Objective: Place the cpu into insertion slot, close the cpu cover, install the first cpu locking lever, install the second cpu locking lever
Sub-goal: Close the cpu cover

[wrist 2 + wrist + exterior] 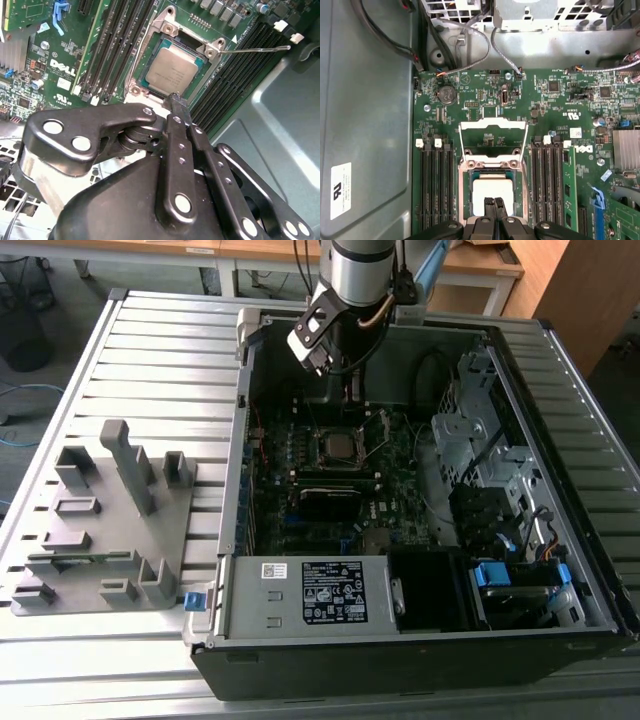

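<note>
- Gripper (494, 204) fingers pressing shut together, gripping nothing, tips hovering at the edge of the cpu (492, 192)
- Cpu lying flat in the insertion slot (467, 190) on the green board (480, 95)
- Cpu cover (492, 123) standing open beside the slot
- Thin lever (255, 49) sticking out sideways

Soft, even room light falls from above in the exterior view, leaving the computer case (400, 670) dim inside. In both wrist views the cpu (172, 70) (492, 192) gleams pale, and the black pincer (179, 102) carries glossy highlights.
</note>
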You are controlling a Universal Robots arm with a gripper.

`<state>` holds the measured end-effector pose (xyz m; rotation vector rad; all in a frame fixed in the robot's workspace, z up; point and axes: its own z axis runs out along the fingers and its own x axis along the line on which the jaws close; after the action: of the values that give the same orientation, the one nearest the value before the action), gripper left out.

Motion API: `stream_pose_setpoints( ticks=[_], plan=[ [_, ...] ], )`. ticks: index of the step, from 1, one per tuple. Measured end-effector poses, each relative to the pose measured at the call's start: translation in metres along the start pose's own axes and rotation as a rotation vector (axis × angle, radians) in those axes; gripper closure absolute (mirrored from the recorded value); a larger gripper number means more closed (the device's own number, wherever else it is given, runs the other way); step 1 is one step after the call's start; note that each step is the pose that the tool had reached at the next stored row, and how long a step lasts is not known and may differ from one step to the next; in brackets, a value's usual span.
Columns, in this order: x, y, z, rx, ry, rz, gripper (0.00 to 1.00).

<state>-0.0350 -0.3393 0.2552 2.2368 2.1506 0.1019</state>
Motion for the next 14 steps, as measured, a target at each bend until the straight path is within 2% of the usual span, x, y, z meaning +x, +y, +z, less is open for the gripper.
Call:
stream_pose_setpoints(
  ticks=[14],
  plan=[
    [0.0001, 0.0019, -0.0015, 0.0000, 0.0001, 0.000, 0.89]
  ],
)
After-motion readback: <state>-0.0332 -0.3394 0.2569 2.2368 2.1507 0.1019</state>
